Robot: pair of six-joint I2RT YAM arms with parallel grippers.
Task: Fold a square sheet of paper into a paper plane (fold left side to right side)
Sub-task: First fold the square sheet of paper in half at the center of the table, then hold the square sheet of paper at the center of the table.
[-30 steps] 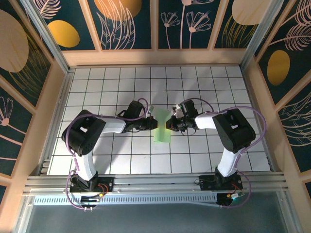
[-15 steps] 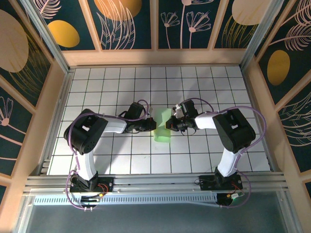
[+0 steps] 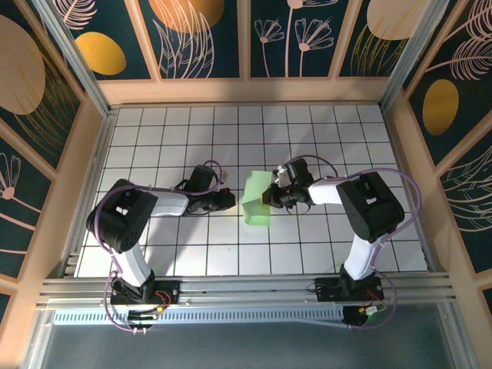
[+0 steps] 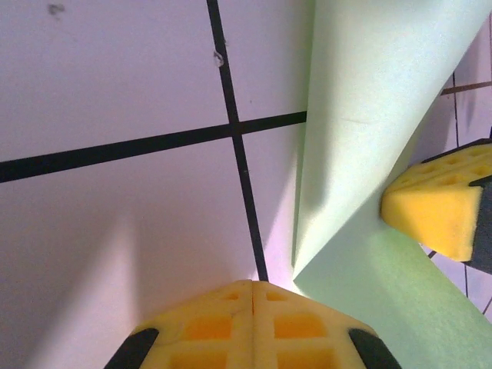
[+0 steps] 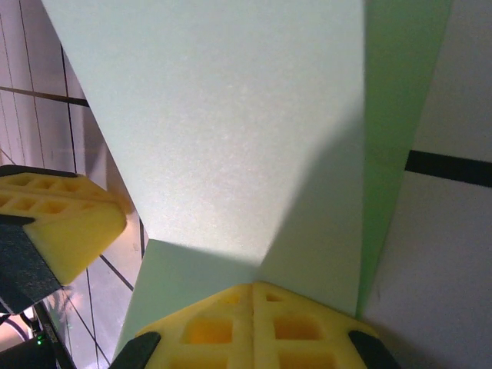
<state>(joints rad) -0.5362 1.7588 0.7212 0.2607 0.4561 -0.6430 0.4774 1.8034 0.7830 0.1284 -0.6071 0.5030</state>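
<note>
The square sheet of paper point(image 3: 256, 201), light green and folded into a narrow strip, lies at the table's middle with one flap standing up. In the right wrist view that pale flap point(image 5: 231, 115) rises straight from my right gripper point(image 5: 252, 286), whose yellow pads are shut on the sheet's right edge. In the top view my right gripper point(image 3: 270, 197) sits at the paper's right side. My left gripper point(image 3: 230, 201) is a short way left of the paper. Its pads point(image 4: 252, 286) are shut on nothing, just beside the paper point(image 4: 369, 115) corner.
The white grid table point(image 3: 177, 138) is walled by a wooden frame point(image 3: 246, 90) at the back and sides. A metal rail point(image 3: 246, 288) with both arm bases runs along the near edge. The right gripper's yellow pad point(image 4: 434, 211) shows beyond the paper in the left wrist view.
My left gripper has let go of the paper's left side and drawn back to the left. The paper's freed left fold has sprung up a little. The right gripper has stayed put.
</note>
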